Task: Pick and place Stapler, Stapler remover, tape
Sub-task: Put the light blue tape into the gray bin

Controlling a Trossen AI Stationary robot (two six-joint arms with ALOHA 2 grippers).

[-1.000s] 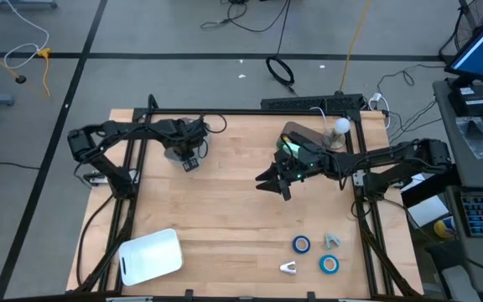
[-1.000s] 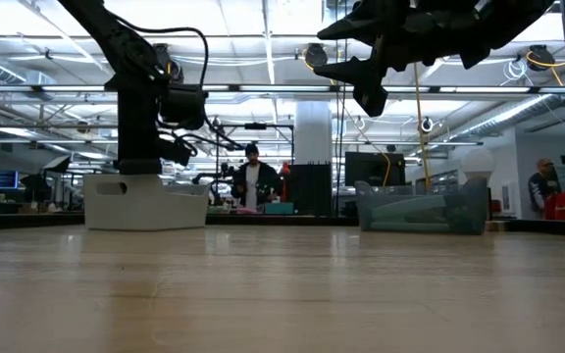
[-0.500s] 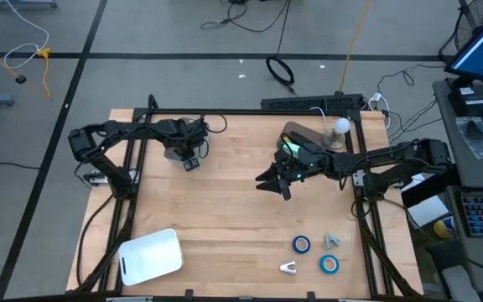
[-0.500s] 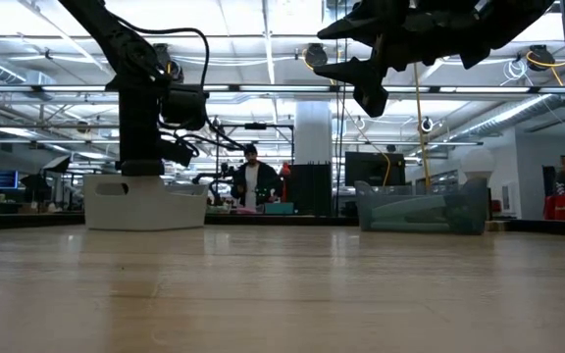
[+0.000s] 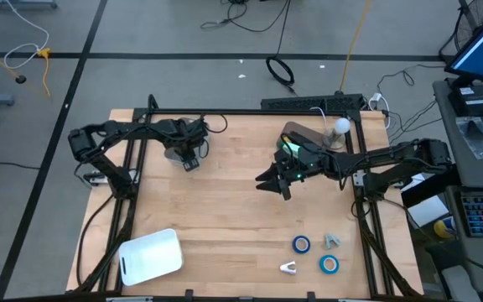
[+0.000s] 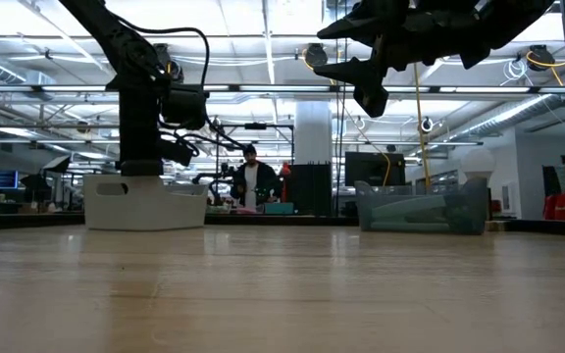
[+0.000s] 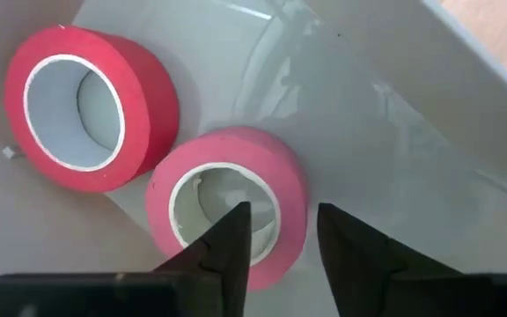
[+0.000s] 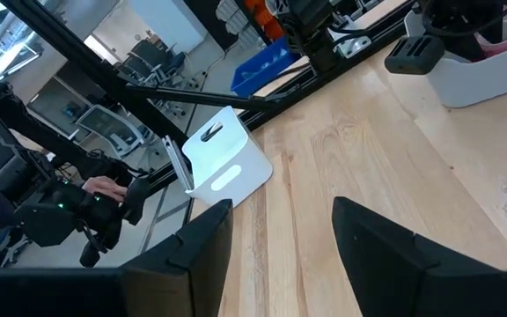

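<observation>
Tape, red (image 7: 236, 198), one roll: lay under left gripper (image 7: 280, 233), fingers parted astride its rim, nothing gripped; second red roll (image 7: 86, 106) touching beside, inside white bin (image 7: 394, 141). Right gripper (image 8: 280, 238): parted, empty.

1. Two black jointed arms: left arm (image 5: 116, 134) and right arm (image 5: 392, 159), built of slim links and bulkier joint housings.
2. Black cable looped beside the left arm's wrist (image 6: 196, 59).
3. Green glow on the right arm's wrist housing (image 5: 290, 149).
4. Matte black, flat, tapering fingers (image 7: 227, 251) on the left gripper; broader dark fingers (image 8: 372, 242) on the right.
</observation>
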